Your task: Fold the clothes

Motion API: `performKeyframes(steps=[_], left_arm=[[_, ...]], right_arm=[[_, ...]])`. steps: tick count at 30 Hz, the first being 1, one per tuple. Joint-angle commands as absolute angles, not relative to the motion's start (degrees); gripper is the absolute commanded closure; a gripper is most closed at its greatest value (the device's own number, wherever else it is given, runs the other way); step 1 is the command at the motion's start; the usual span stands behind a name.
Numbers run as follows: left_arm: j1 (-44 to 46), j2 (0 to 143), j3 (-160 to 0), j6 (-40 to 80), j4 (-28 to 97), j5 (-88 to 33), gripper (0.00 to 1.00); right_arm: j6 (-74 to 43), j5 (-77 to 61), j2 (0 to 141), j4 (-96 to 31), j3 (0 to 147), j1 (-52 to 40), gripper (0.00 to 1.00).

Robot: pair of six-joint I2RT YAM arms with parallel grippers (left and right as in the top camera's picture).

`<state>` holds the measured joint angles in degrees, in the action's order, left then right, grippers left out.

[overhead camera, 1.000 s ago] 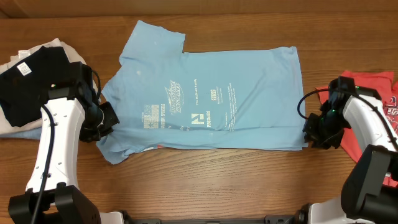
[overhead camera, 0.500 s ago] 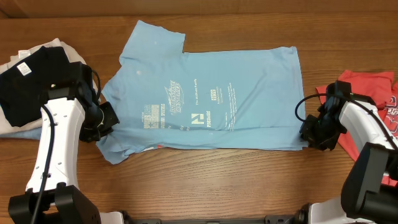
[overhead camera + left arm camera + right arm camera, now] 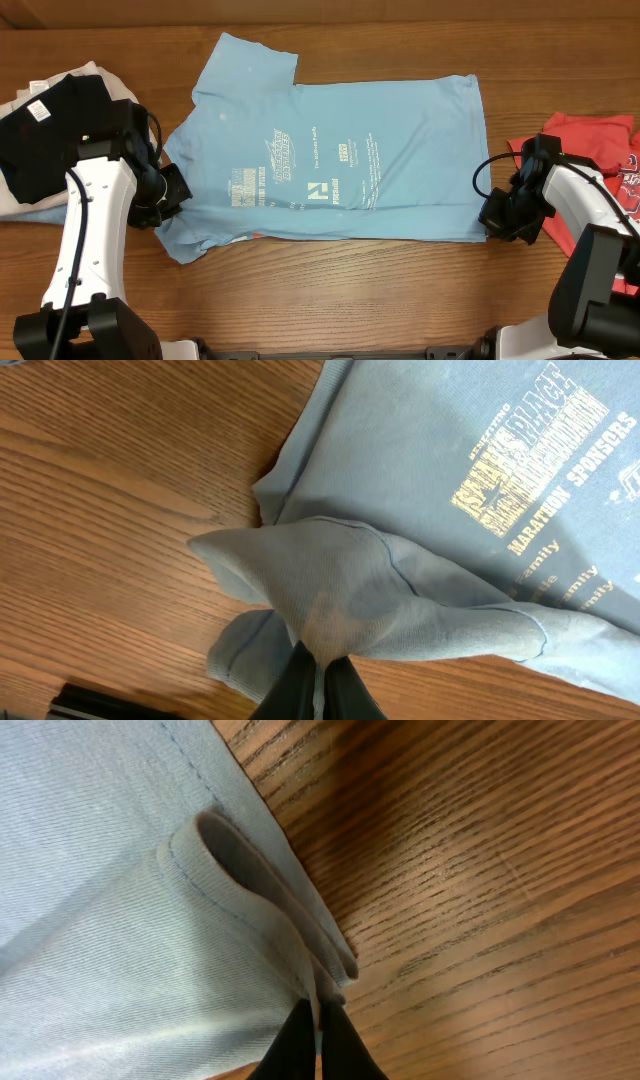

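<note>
Grip at both ends: left pincer (image 3: pixel 318 663) clamped on the light blue cotton T-shirt (image 3: pixel 340 150) at its bunched edge, right pincer (image 3: pixel 318 1020) clamped on the hem corner, so I can lift the near side evenly.

A wooden bench (image 3: pixel 330 290) fills the overhead view, brown with dark grain running left to right. The same grain shows close up in the left wrist view (image 3: pixel 100 510) and in the right wrist view (image 3: pixel 480 870). At the left edge of the overhead view lies a heap of cloth. On top is a black garment (image 3: pixel 45 135), crumpled, with a small white tag (image 3: pixel 39 110) near its upper side. Under it a cream cloth (image 3: pixel 88 72) shows along the heap's top edge and again at its lower left.
</note>
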<state>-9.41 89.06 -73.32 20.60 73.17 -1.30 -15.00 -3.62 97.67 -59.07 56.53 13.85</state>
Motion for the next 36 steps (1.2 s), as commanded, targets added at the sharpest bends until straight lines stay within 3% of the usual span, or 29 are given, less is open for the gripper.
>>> performKeyframes(steps=[1, 13, 36], left_arm=[[-9.65, 89.36, -72.95, 19.27, 73.06, -1.13, 0.96], [-9.67, 89.36, -72.95, 19.35, 66.04, -1.19, 0.96], [-9.3, 97.25, -72.95, 19.31, 59.0, -4.56, 0.96]], right_arm=[[-15.09, -3.53, 97.95, -59.35, 57.06, 13.96, 0.96], [-15.03, -3.53, 97.95, -65.34, 75.2, 14.0, 0.96], [-14.83, -3.53, 98.13, -62.04, 75.33, 13.98, 0.96]])
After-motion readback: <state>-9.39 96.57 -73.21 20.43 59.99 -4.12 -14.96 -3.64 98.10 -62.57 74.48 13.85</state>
